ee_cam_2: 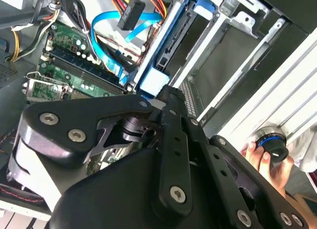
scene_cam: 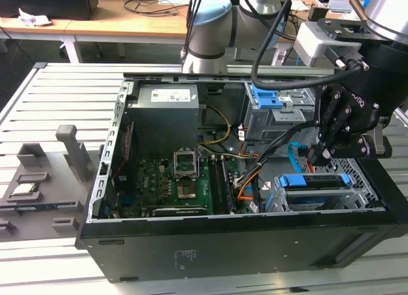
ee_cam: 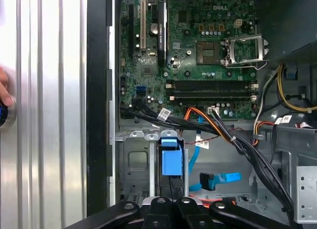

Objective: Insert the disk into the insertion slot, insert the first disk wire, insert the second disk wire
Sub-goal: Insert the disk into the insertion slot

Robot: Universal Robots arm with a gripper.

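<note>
from the exterior view's left, a green motherboard [scene_cam: 172,180] lies well away from the gripper [scene_cam: 317,160]; nearer, the first disk wire [scene_cam: 245,180] and the light-blue second disk wire [scene_cam: 294,156] hang just beside it, plug ends free. the gripper's fingers are drawn together with nothing seen between them, tips at the blue carrier of the disk [scene_cam: 312,181], which sits in the insertion slot [scene_cam: 360,183] right beneath. the white label [scene_cam: 172,93] on the grey power box [scene_cam: 153,123] carries print too small to read, and the cage hides most of the disk.

One disk [scene_cam: 312,181], one light-blue cable [ee_cam: 229,177], one orange-red wire bundle [ee_cam: 210,122].
</note>
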